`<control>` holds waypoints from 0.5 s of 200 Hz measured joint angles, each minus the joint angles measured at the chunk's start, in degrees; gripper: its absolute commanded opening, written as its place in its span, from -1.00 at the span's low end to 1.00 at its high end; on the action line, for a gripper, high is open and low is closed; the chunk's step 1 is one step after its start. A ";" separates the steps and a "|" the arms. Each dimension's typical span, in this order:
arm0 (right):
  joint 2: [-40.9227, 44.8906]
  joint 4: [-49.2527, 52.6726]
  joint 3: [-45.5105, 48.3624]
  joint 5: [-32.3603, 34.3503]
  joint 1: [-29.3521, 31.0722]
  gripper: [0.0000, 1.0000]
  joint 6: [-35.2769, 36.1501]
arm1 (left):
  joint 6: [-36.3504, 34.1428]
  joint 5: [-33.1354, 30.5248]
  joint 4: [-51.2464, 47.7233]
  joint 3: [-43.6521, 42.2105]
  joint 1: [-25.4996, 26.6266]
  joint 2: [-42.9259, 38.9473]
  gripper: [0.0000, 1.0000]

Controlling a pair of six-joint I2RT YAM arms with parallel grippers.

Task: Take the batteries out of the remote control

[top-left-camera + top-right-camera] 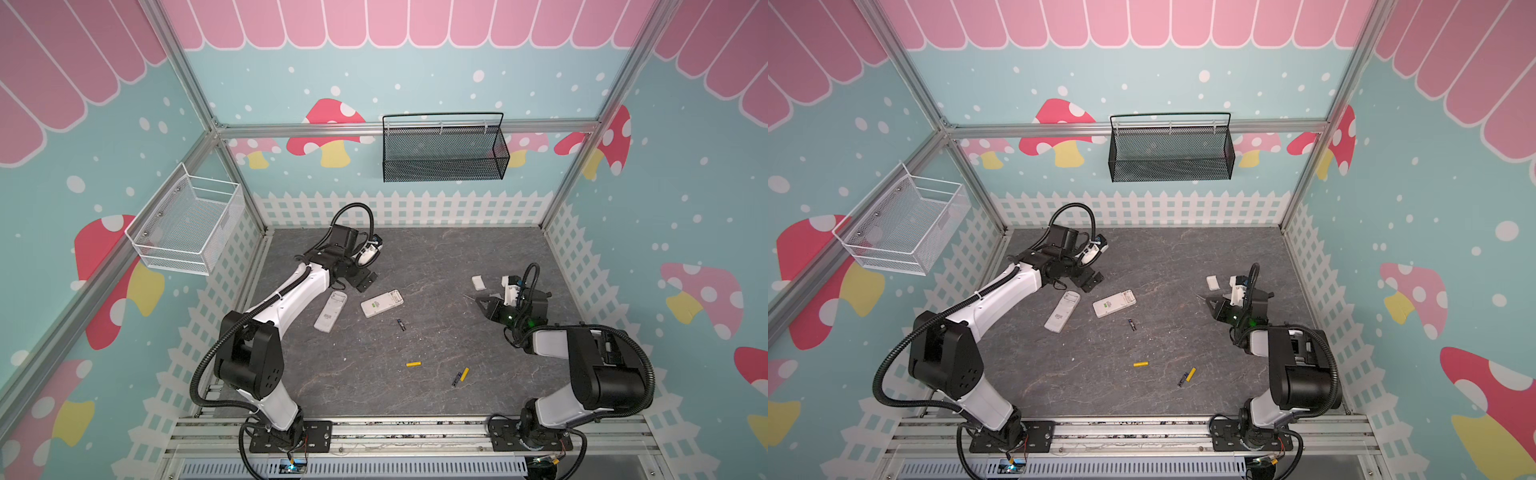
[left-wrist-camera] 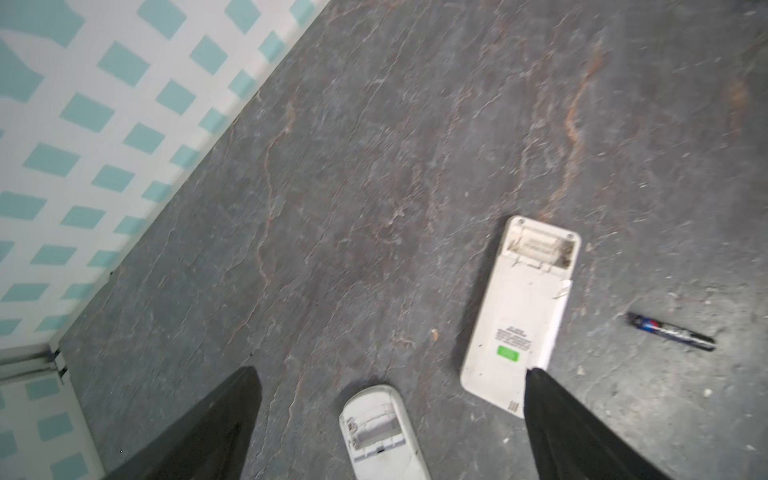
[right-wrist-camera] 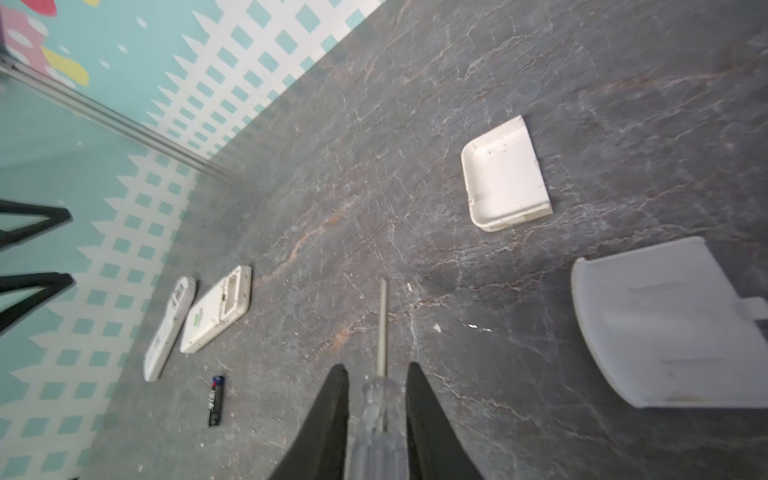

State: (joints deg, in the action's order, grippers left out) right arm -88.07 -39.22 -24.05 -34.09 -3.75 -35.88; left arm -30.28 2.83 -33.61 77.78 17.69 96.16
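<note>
left fingers (image 2: 199, 432) wide over open remotes (image 2: 519, 316); right fingers (image 3: 320, 428) narrow around screwdriver (image 3: 382, 415), grip unclear; covers (image 3: 505, 174), batteries (image 1: 413, 364) loose on desk (image 1: 457, 257)

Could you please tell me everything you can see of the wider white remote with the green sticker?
The wider remote is a flat white plastic slab with rounded corners, slightly grubby. It lies back up on the dark table. A green sticker and small print mark its back. The battery bay at one end is uncovered and empty. A slimmer remote lies beside it, apart; nothing grips it.
</note>
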 measured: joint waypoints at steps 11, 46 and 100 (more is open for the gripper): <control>0.55 -1.05 0.55 0.39 0.07 -0.32 -0.26 | 0.07 -0.02 0.11 -0.90 -1.36 0.02 0.98; 2.84 -1.95 1.86 1.31 0.11 -0.24 -0.20 | 3.08 2.01 2.45 -4.13 -5.40 0.00 0.98; 12.85 2.43 1.84 6.27 0.13 0.43 3.23 | 16.61 8.68 12.09 -17.49 -16.13 -7.50 0.98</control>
State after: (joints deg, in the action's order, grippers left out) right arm -75.22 -36.80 -22.22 -27.81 -3.62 -32.64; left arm -13.67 11.51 -21.52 60.29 1.56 88.66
